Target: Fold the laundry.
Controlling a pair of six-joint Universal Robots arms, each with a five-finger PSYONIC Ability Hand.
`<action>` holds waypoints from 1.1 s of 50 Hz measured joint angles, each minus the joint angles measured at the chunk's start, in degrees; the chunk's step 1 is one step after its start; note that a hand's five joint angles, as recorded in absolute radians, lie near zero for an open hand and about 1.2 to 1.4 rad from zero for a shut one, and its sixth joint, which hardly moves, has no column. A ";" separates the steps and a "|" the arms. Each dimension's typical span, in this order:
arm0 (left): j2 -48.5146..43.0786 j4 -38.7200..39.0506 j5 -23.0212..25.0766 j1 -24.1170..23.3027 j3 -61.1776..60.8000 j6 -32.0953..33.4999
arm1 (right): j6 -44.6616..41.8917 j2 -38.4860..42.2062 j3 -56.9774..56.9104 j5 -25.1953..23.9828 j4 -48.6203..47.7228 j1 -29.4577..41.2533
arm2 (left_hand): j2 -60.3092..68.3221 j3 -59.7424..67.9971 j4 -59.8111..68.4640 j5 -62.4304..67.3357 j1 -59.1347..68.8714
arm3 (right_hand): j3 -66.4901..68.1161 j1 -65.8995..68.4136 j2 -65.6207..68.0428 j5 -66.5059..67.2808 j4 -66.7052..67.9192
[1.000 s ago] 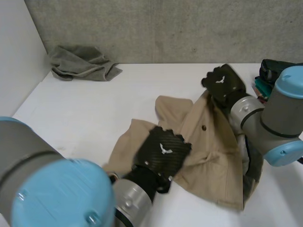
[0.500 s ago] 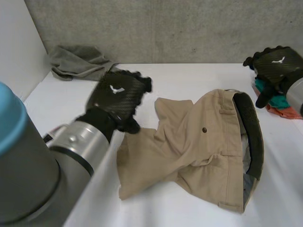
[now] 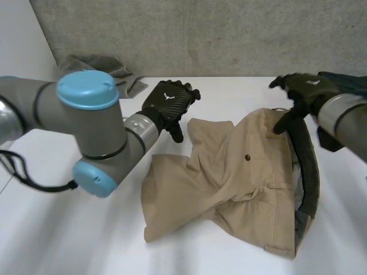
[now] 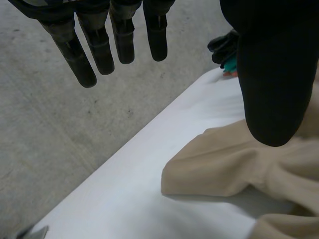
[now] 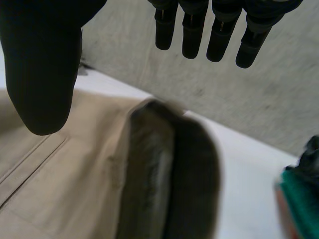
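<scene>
Tan shorts (image 3: 229,183) lie crumpled on the white table (image 3: 86,229), their dark-lined waistband (image 3: 304,160) open toward the right. My left hand (image 3: 168,104) hovers open above the table just left of the upper leg of the shorts (image 4: 219,164), fingers (image 4: 99,45) straight and holding nothing. Over the waistband's far end my right hand (image 3: 301,91) is open, its straight fingers (image 5: 219,30) above the dark waistband (image 5: 169,179) and clear of it.
A grey cloth (image 3: 97,74) lies bunched at the table's back left corner against the concrete wall. A pile of dark, teal and red laundry (image 3: 338,114) sits at the right edge behind my right arm, seen as a teal and red item (image 5: 299,204) beside the waistband.
Both hands let go of the shorts and rose. The left hand moved from the near leg up to the far left; the right hand came back over the waistband. The shorts now lie spread wider.
</scene>
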 measured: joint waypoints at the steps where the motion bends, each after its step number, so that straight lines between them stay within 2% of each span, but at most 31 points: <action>1: -0.79 0.03 0.24 0.07 0.84 0.29 | 0.20 0.90 -0.48 0.18 0.00 0.31 | 0.00 0.00 0.00 0.00 0.00 | 0.00 0.00 0.00 0.00 0.00; 6: -6.05 0.28 1.40 0.78 6.16 1.84 | 0.88 8.58 -4.91 3.00 -0.21 2.45 | -1.43 -1.55 -1.29 -1.42 -0.50 | 0.01 0.00 0.00 0.16 0.00; 9: -6.97 0.40 1.39 1.32 6.49 1.85 | 0.49 12.51 -7.55 5.41 -0.36 3.33 | -2.83 -3.07 -2.76 -2.81 -3.07 | 4.68 3.92 4.13 6.11 4.48; 11: -6.99 0.47 1.33 1.56 6.05 1.75 | 0.12 14.07 -8.72 6.56 -0.47 3.63 | -3.17 -3.23 -3.06 -2.98 -3.46 | 11.13 10.02 10.57 12.12 10.77; 14: -6.36 0.65 1.18 1.94 4.31 1.53 | -1.16 16.02 -10.27 8.40 -0.85 4.07 | -3.76 -3.23 -3.63 -3.38 -3.52 | 40.71 39.31 41.07 40.34 39.32; 15: -6.02 0.72 1.13 2.03 3.73 1.47 | -1.68 16.16 -10.44 8.77 -1.07 4.22 | -3.83 -3.23 -3.66 -3.43 -3.52 | 47.50 45.28 47.92 47.37 46.76; 17: -5.57 0.79 1.08 2.13 3.13 1.41 | -2.36 15.77 -10.31 8.96 -1.40 4.58 | -4.02 -3.44 -3.79 -3.65 -3.52 | 50.02 45.49 49.99 49.42 49.79; 25: -3.50 1.33 1.18 2.60 2.12 1.17 | -9.67 4.65 -3.34 6.49 -4.41 8.56 | -5.62 -5.48 -5.50 -4.33 -5.94 | 51.17 45.49 50.04 49.42 51.23; 34: -3.97 2.59 2.15 2.69 2.53 1.29 | -26.28 -14.76 11.55 -3.64 -5.01 13.85 | -5.63 -5.49 -5.50 -4.33 -5.94 | 51.18 45.49 50.04 49.43 51.45; 38: -5.04 2.93 3.29 2.50 2.40 1.36 | -31.59 -21.29 16.02 -6.33 -4.81 15.80 | -5.63 -5.50 -5.50 -4.33 -5.94 | 51.18 45.49 50.04 49.43 51.45; 45: -7.59 3.04 7.21 1.75 1.98 1.41 | -34.14 -29.07 20.02 -7.67 -3.13 18.06 | -5.63 -5.50 -5.50 -4.33 -5.94 | 51.18 45.49 50.04 49.43 51.45; 52: -9.28 3.08 8.80 0.38 1.87 1.35 | -33.75 -33.47 21.77 -9.61 0.29 18.51 | -4.10 -4.16 -4.35 -3.31 -4.66 | 51.18 45.49 50.04 49.43 51.46; 53: -9.63 3.17 8.73 -0.06 1.89 1.41 | -33.62 -34.37 22.08 -10.45 0.92 18.37 | 8.83 8.51 8.97 9.73 10.50 | 51.18 45.49 50.04 49.43 51.46; 55: -9.82 3.48 8.29 -0.35 1.99 1.50 | -33.51 -35.03 22.29 -11.00 1.31 18.13 | 27.48 25.66 26.35 26.55 31.15 | 51.18 45.49 50.04 49.43 51.46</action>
